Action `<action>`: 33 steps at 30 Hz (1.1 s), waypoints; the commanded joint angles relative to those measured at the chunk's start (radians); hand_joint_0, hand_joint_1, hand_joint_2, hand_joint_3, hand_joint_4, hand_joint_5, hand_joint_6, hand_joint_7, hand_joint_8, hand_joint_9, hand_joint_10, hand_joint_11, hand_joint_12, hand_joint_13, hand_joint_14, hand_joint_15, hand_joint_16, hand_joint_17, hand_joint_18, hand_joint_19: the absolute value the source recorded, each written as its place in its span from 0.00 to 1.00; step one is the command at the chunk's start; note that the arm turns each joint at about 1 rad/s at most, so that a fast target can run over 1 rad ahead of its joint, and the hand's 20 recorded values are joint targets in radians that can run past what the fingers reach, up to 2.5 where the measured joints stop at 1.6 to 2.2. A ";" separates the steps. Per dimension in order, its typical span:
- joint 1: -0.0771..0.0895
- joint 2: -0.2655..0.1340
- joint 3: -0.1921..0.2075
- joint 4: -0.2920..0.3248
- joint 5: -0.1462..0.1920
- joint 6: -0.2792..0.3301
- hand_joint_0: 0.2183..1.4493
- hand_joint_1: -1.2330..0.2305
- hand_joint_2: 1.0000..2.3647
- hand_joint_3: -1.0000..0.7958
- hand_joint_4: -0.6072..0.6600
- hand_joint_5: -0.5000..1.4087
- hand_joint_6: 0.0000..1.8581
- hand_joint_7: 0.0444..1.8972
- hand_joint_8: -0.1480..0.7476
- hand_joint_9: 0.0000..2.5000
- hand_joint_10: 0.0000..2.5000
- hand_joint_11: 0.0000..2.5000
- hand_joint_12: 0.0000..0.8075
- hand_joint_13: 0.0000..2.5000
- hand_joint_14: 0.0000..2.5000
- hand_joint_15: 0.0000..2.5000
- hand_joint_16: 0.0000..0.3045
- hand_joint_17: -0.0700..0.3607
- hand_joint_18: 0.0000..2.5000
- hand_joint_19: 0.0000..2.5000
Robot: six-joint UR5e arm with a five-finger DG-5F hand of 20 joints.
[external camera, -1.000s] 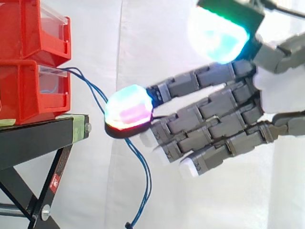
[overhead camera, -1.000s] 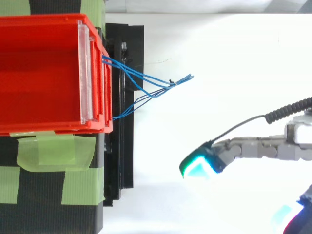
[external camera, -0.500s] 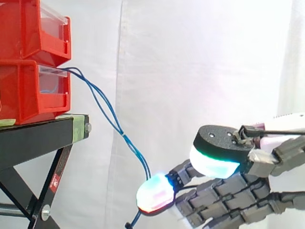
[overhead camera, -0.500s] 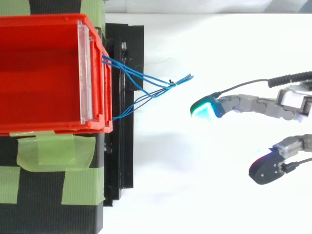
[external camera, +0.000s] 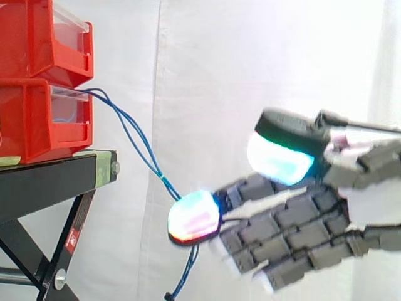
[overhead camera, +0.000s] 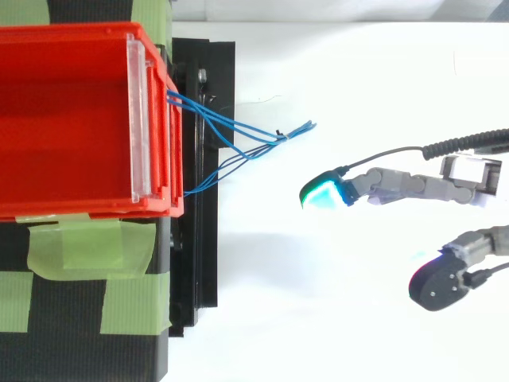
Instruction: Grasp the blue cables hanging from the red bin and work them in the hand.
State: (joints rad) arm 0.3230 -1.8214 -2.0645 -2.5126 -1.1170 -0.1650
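1. The cables [external camera: 156, 174] are what I'm after. They come out of the front of the lower bin [external camera: 34, 122], sag down and away from it, and trail well below its base.
2. From above, the cables [overhead camera: 280, 136] leave the bin front at two spots and meet in a bunch just clear of it. Their free ends splay a little farther out.
3. The hand [external camera: 294, 229] reaches in from the side opposite the bin. Its fingers are nearly straight, pointing toward the bin, and they grip nothing.
4. Side-on, the leading fingertip [external camera: 194, 216] glows right over the hanging cables, below the bin. From above, that fingertip [overhead camera: 322, 192] sits apart from the cable ends, farther from the bin and off to one side, so I read no contact.
5. The thumb pad [external camera: 280, 160] hangs above the fingers, well away from the bin.
6. An upper bin [external camera: 44, 37] is stacked on the lower one.
7. Both sit on the stand [external camera: 44, 182], with green tape [overhead camera: 87, 247] beside the bin.
8. A small red label [external camera: 72, 237] sits on the stand's leg below the bin; its print is too small to read.
9. The curtain [external camera: 207, 75] hangs behind it all.
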 commanded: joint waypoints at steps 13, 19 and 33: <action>-0.117 0.083 -0.051 0.044 -0.070 -0.057 0.50 0.51 0.00 0.04 0.66 0.16 0.00 0.36 0.52 0.09 0.00 0.06 0.47 0.06 0.00 0.11 0.20 0.48 0.08 0.14; -0.191 0.082 -0.054 0.179 -0.083 -0.091 0.50 0.51 0.00 0.04 0.66 0.16 0.00 0.37 0.52 0.09 0.00 0.06 0.48 0.06 0.00 0.11 0.20 0.48 0.09 0.15; -0.216 -0.059 -0.020 0.360 -0.075 -0.053 0.50 0.51 0.00 0.04 0.67 0.16 0.00 0.36 0.52 0.10 0.00 0.06 0.48 0.07 0.00 0.11 0.20 0.48 0.10 0.15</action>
State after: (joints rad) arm 0.1091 -1.8468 -2.1061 -2.1929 -1.1954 -0.2329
